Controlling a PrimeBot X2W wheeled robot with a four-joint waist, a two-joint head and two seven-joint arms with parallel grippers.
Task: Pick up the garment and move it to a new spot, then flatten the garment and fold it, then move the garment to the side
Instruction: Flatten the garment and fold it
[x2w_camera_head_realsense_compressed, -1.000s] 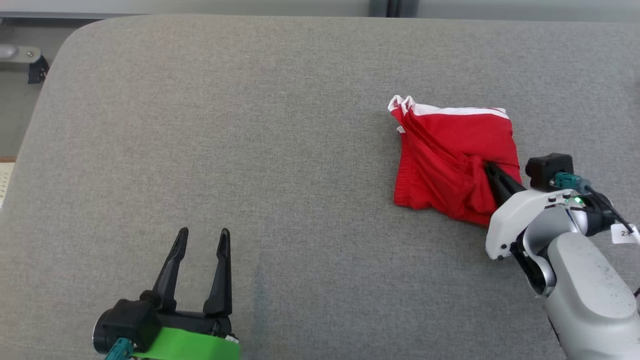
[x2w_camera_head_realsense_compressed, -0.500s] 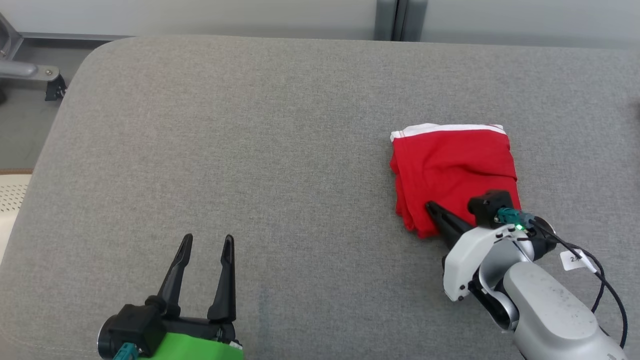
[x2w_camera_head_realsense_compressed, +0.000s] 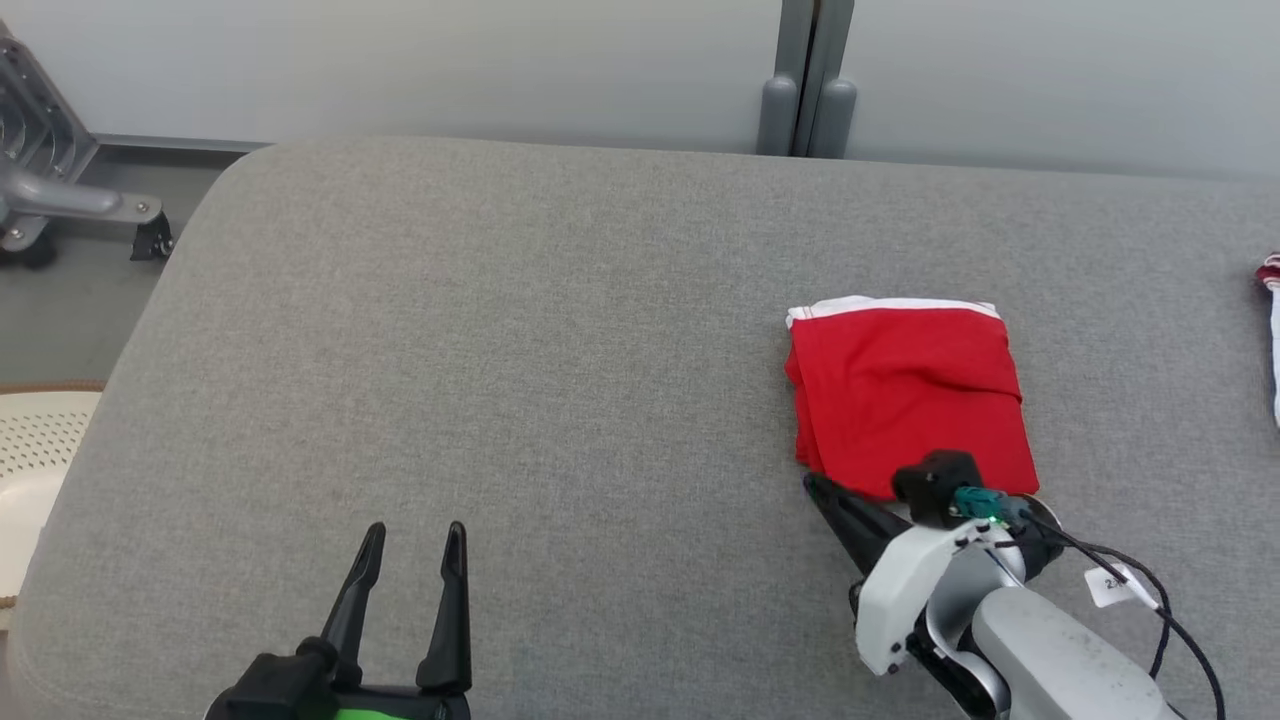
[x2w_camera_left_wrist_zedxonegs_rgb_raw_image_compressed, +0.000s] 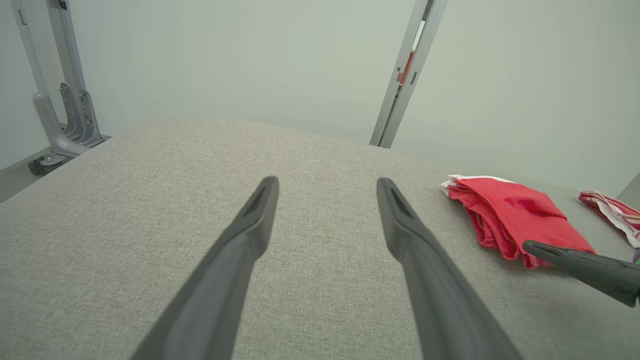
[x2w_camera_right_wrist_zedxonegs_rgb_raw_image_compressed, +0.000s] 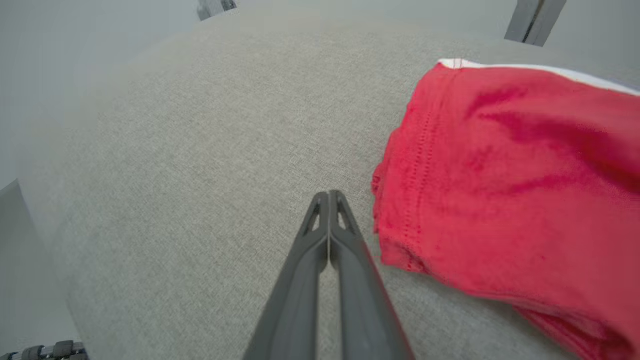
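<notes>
Since the red garment (x2w_camera_head_realsense_compressed: 905, 395) lies folded on the right half of the grey table (x2w_camera_head_realsense_compressed: 500, 350), the step in hand looks like the last shift sideways. Right gripper (x2w_camera_head_realsense_compressed: 815, 487) sits just beside its near left corner, fingers pressed together, holding nothing. It should open, pinch all layers at that edge and drag low so the fold holds. Left gripper (x2w_camera_head_realsense_compressed: 412, 540) rests well apart, fingers spread, empty. Count: one red garment, one striped cloth (x2w_camera_left_wrist_zedxonegs_rgb_raw_image_compressed: 612, 210) at the right edge, two grippers, one table.
</notes>
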